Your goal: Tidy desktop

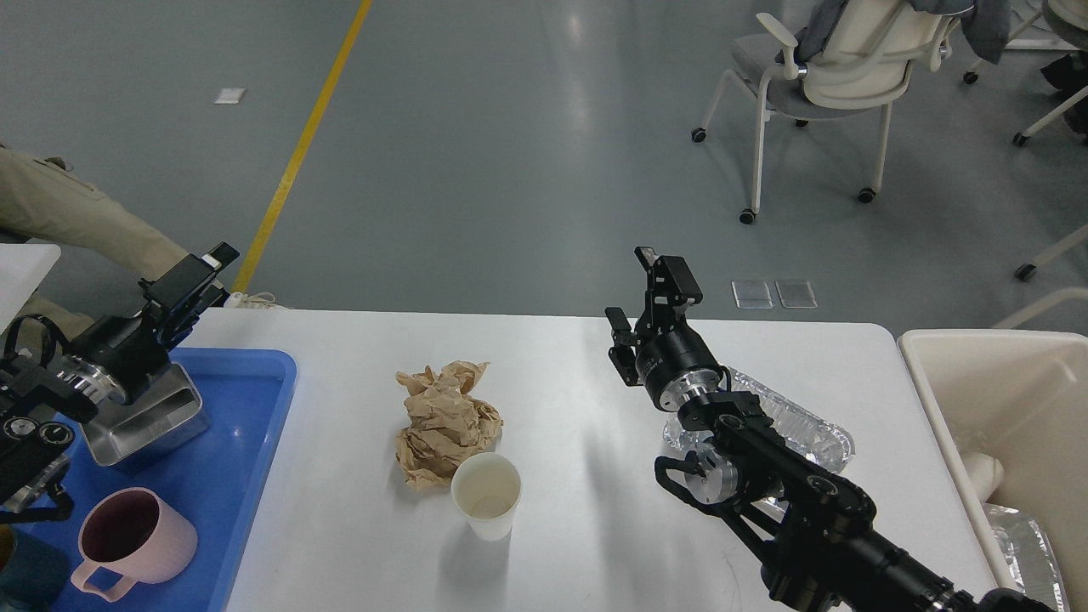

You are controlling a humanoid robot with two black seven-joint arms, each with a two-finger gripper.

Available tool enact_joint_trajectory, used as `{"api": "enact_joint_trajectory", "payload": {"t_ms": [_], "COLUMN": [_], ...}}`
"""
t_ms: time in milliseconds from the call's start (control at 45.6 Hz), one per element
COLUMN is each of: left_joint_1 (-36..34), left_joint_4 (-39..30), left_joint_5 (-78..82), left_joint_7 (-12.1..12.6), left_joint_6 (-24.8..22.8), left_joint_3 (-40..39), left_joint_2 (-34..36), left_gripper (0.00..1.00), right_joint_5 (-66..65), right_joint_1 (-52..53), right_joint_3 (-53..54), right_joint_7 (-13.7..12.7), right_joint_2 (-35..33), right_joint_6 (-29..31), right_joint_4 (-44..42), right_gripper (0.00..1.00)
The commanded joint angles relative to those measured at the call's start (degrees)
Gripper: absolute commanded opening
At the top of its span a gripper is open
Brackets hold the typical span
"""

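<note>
The white desktop [595, 382] holds a crumpled brown paper wad [444, 421], a white paper cup [486, 495] standing upright just in front of it, and a clear foil-like food tray [807, 433] partly hidden under my right arm. My right gripper [633, 291] is open and empty, raised above the table's far middle, to the right of the paper. My left gripper [204, 280] is open and empty above the far corner of the blue tray, over a metal box.
A blue tray [255, 442] at the left holds a metal box [153, 421] and a pink mug [136, 540]. A cream bin [1003, 382] stands off the right edge with waste inside. Office chairs [841, 76] stand on the floor beyond.
</note>
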Motion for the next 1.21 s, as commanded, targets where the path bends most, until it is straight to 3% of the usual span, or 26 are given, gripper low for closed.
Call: {"api": "enact_joint_trajectory", "payload": {"t_ms": [0, 351, 636, 789, 921, 1184], "left_joint_1": [2.5, 5.6, 8.0, 8.6, 8.6, 8.6], "left_joint_4": [0.0, 0.0, -2.1, -2.0, -1.2, -1.2], "left_joint_5": [-0.1, -3.0, -4.9, -5.5, -12.6, -18.0], "left_joint_7": [1.3, 4.4, 4.8, 3.4, 0.1, 0.6], "left_joint_6": [-0.2, -0.1, 1.1, 2.4, 2.2, 1.0], "left_joint_3": [-5.8, -18.7, -20.0, -20.4, -20.2, -20.2], "left_joint_2": [-5.1, -18.8, -20.8, -21.1, -21.3, -21.4], "left_gripper": [0.96, 0.96, 0.97, 0.97, 0.97, 0.97], "right_joint_5": [0.0, 0.0, 0.0, 0.1, 0.1, 0.2], "right_joint_1": [-0.1, -0.4, -0.5, -0.5, -0.3, 0.2], "right_joint_3": [0.0, 0.2, 0.6, 0.9, 1.8, 3.5], "right_joint_7": [0.0, 0.0, 0.0, 0.0, 0.0, 0.0], "right_joint_2": [0.1, 0.2, -0.2, -0.7, -1.1, -4.4], "right_joint_6": [-0.1, -0.1, -0.4, -1.1, -1.8, -2.2], "right_joint_4": [-0.5, -0.8, -0.7, -0.5, -0.5, -0.1], "right_gripper": [1.00, 1.00, 1.00, 1.00, 1.00, 1.00]}}
